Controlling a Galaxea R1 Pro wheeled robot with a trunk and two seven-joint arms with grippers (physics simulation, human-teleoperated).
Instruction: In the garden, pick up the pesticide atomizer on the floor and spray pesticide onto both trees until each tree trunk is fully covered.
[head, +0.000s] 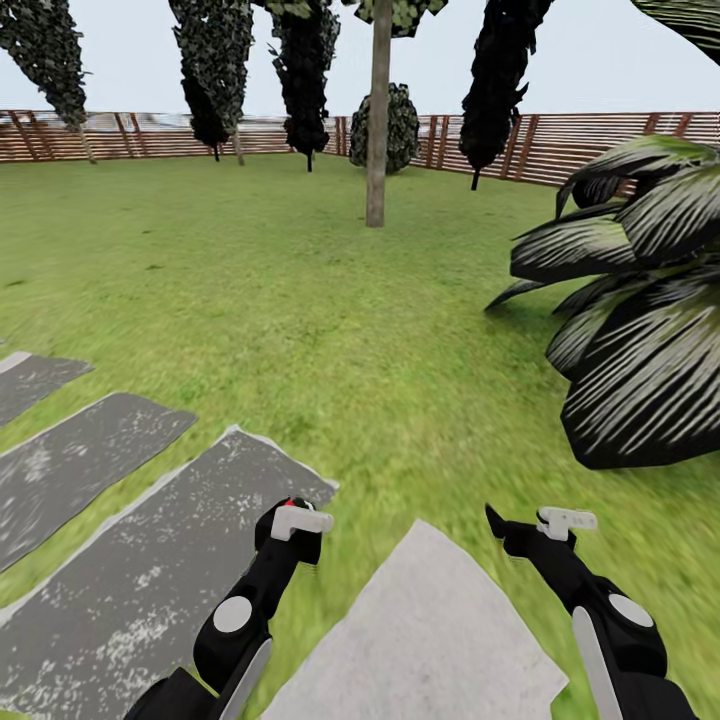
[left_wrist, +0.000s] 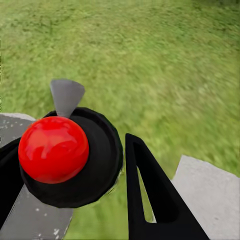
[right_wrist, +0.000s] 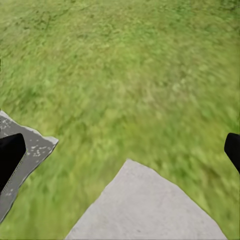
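Grass lawn (head: 300, 300), slat fence (head: 560, 145) behind. Tree trunk (head: 377, 130) stands ahead, path unobstructed; palm (head: 640, 320) at right. Paving slabs (head: 150, 560) underfoot. Left gripper (left_wrist: 75, 165) fingers clamp the pesticide atomizer (left_wrist: 70, 157). Right gripper (right_wrist: 120, 150) fingers wide.

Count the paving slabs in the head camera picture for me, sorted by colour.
Dark grey slabs: 3
Pale grey slab: 1
Total: 4
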